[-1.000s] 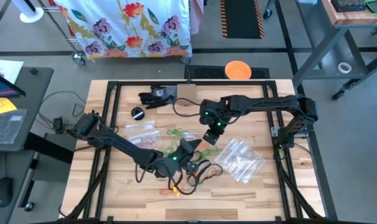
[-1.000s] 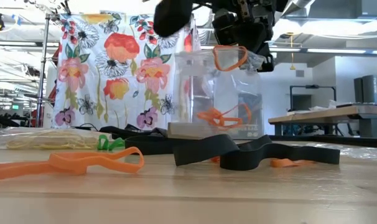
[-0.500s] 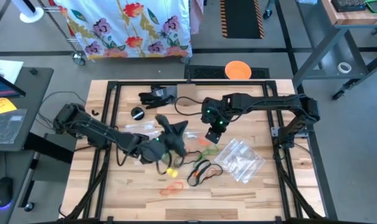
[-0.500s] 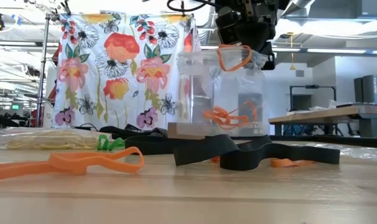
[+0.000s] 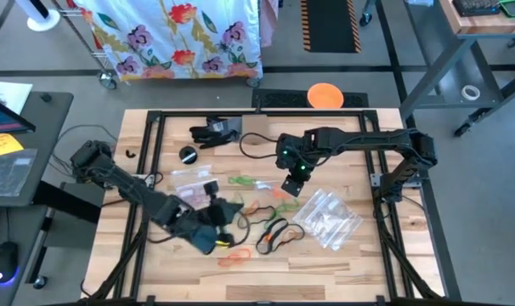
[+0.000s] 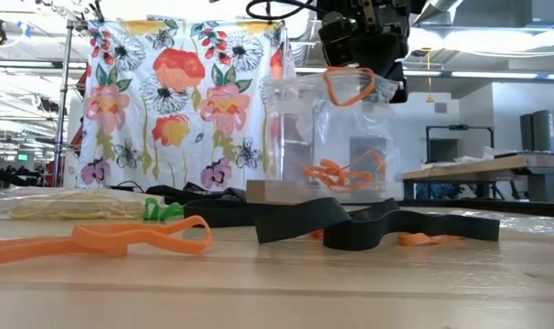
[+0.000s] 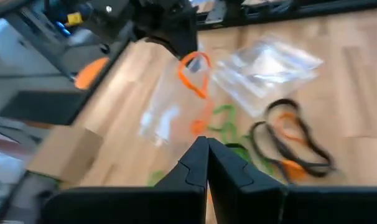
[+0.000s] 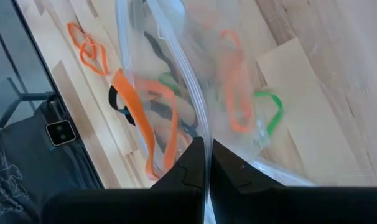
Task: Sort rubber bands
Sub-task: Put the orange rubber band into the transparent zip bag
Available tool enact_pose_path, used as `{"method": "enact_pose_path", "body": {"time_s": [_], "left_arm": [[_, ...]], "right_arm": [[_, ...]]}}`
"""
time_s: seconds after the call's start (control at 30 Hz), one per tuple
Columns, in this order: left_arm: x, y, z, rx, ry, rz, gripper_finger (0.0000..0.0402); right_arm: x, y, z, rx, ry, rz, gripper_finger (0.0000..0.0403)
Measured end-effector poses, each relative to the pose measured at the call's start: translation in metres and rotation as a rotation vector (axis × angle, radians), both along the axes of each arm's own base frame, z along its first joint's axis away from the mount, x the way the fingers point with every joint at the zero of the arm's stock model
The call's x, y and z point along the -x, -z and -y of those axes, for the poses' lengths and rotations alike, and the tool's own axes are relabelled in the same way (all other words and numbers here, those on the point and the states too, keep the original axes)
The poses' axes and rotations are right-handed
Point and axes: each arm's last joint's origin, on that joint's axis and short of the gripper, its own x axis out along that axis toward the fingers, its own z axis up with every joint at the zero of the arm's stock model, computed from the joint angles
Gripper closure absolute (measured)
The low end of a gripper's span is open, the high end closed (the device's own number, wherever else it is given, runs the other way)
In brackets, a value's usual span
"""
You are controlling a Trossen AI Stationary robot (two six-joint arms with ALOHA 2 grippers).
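i log the right gripper [image 6: 364, 73] at upper centre of the low frame, fingers pressed together on the rim of a limp clear zip bag [image 6: 336, 137] with thin orange rubber bands [image 6: 341, 174] inside. left gripper [image 5: 213, 229], lower left of centre overhead, closed on nothing. loose orange, green and black loops [image 5: 270, 223] lie mid-frame on the slatted wooden table [image 5: 359, 263].

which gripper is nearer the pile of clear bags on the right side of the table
Right. The right gripper hangs just beside the clear bags, holding another bag up; the left gripper is farther off, across the black bands.
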Motion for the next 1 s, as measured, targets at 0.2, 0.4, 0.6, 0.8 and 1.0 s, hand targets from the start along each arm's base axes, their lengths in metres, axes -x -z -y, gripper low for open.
{"method": "enact_pose_path", "body": {"time_s": [0.2,0.4,0.6,0.8,1.0], "left_arm": [[-0.002,0.011,0.006,0.196,0.043,0.086,0.0401],[-0.031,0.04,-0.011,0.026,-0.156,0.148,0.0401],[-0.049,0.061,-0.021,-0.026,-0.284,0.178,0.0363],[-0.069,0.072,-0.022,0.169,-0.138,0.192,0.0281],[-0.087,0.08,-0.034,0.176,-0.047,0.196,0.0235]], "right_arm": [[0.0,0.0,0.0,0.0,0.003,0.002,0.0397],[0.0,0.0,0.0,-0.003,0.003,0.001,0.0397],[0.0,0.0,0.0,-0.005,0.002,-0.002,0.0397],[0.0,0.0,-0.002,-0.005,-0.004,-0.006,0.0397],[0.0,0.0,-0.004,-0.006,-0.01,-0.01,0.0397]]}}
